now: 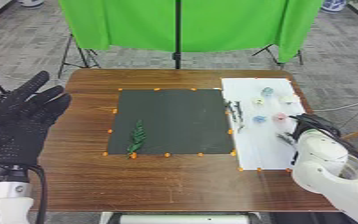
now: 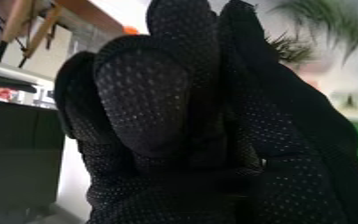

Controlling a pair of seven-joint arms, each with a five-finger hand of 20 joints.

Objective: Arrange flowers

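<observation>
On the brown wooden table (image 1: 158, 187), flat across the matte dark mat (image 1: 171, 120), a feathery green sprig (image 1: 138, 137). Just beside, on the smooth white sheet (image 1: 257, 150), small rounded pale flowers (image 1: 279, 118) and thin dark stems (image 1: 238, 112). At that sheet's right edge, right hand (image 1: 311, 123) in dotted black fabric; grip, cannot tell. At table's left, left hand (image 1: 17, 122) with fingers loosely apart. Beyond, draped green cloth (image 1: 127, 25).

Watching both feeds from my remote station, I can't make out any text, label, brand, number or sign that I could read, neither in the head view nor in the right wrist view.
</observation>
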